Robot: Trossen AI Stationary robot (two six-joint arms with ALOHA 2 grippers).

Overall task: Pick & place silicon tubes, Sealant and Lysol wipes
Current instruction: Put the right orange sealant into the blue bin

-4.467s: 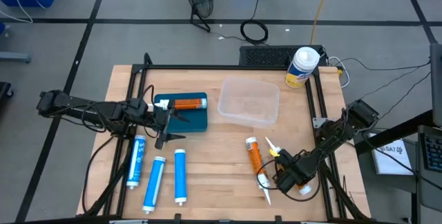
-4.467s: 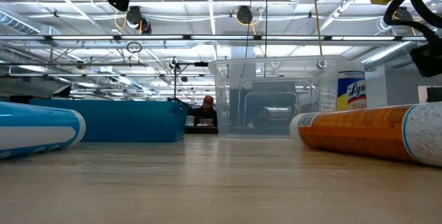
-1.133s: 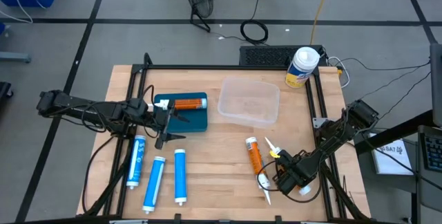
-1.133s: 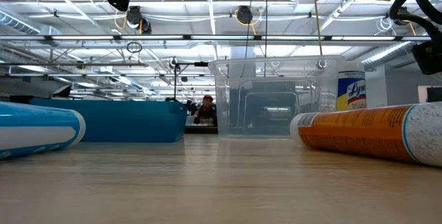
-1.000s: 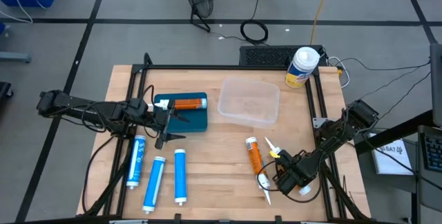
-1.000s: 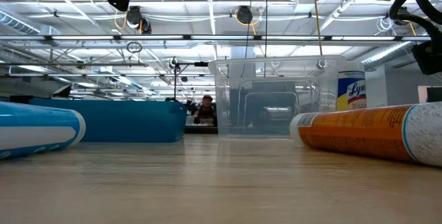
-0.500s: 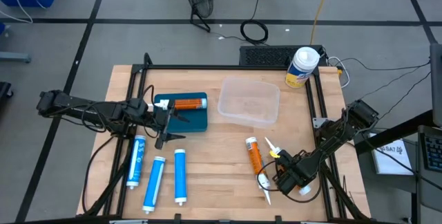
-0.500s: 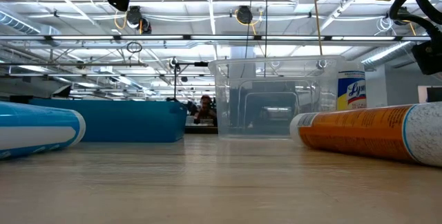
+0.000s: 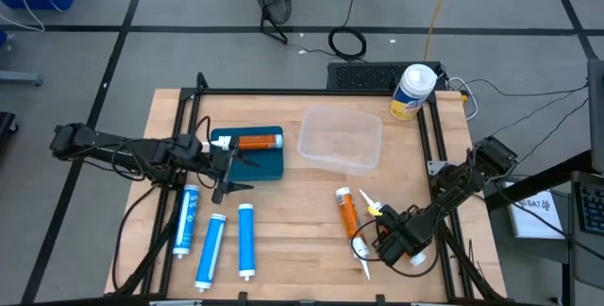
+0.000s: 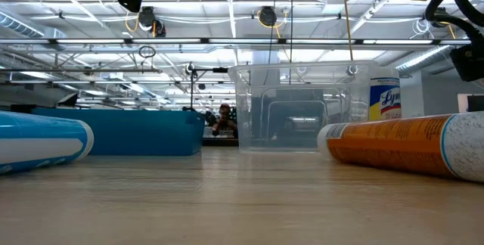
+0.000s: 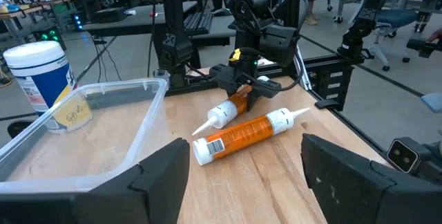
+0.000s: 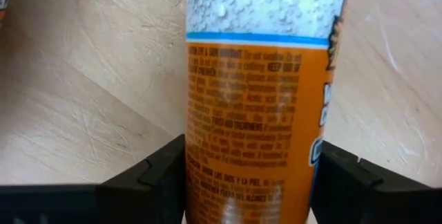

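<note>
High view: wooden table [image 9: 302,207] in the centre of the frame, one arm on each side.
Lysol wipes: canister [image 9: 412,92] stands upright at the table's upper right corner, well apart from both grippers; in the low view it shows at right, behind the clear tub [image 10: 302,106].
Clear tub: sits empty upper centre of the table [image 9: 340,139], left of the wipes.
Blue tray: upper left of centre [image 9: 253,161], with an orange tube [image 9: 253,141] lying along its far edge.
Blue tubes: three [image 9: 216,240] lie side by side at lower left of the table.
Orange tubes, lower right: one [image 9: 348,212] lies free, nozzle pointing to the bottom of the frame; a second [image 9: 364,257] sits just beside it, lower down, at the right gripper.
Right gripper: low at lower right of the table [image 9: 380,246]; its wrist camera has the orange tube [image 12: 257,106] filling the space between the two dark fingers [image 12: 148,182], which sit against its sides, so it looks clamped on that tube, tube on the wood.
Left gripper: hovers at the near edge of the blue tray [image 9: 226,171], left of centre; fingers [image 11: 155,182] stand apart with nothing between them.
Left wrist view: looks across to both orange tubes and the right gripper [image 11: 243,86] over them.
Background, low view: a person [image 10: 222,120] far off in the room, centre of frame.
</note>
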